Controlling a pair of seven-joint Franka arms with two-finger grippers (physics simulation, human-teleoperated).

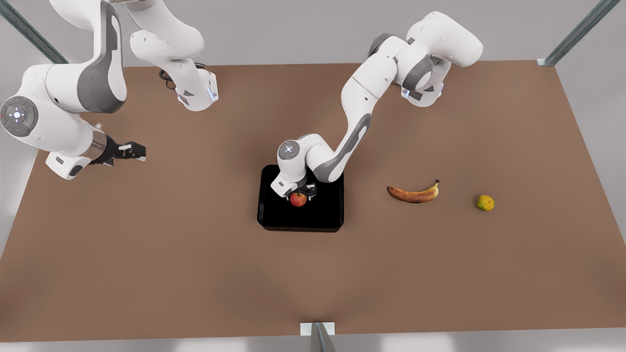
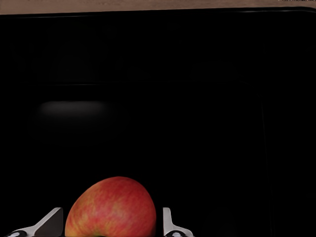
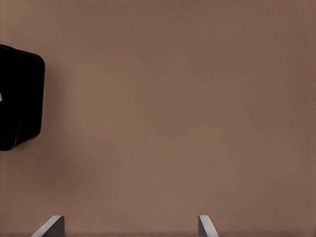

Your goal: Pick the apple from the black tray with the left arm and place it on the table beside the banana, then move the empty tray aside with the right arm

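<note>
1. Nearest to the working wrist, we saw the left gripper (image 2: 111, 224) down in the black tray (image 1: 274, 215), its pale fingers (image 2: 49, 221) standing one on each side of the apple (image 2: 111, 210). They bracketed the fruit closely, but we could not tell whether they already pressed on it.
2. We judged the grasp to be the step in hand. To do it well, the fingers should meet the apple at its widest girth and close squarely, since so round and smooth a skin could roll out of a low or skewed pinch. A straight lift should then clear the low rim.
3. The apple was red with a yellowish flush. The tray was glossy black, shallow and round-cornered, and lay flat on the table (image 1: 146, 254).
4. Farther toward the front view's right lay the banana (image 1: 413, 193), curved and brown-blotched, well apart from the tray, and beyond it a small lumpy yellow-green fruit (image 1: 485, 202).
5. Farthest off, at the front view's left, the right gripper (image 1: 132, 151) waited above the matte brown table, its fingers (image 3: 49, 224) spread apart and holding nothing.
</note>
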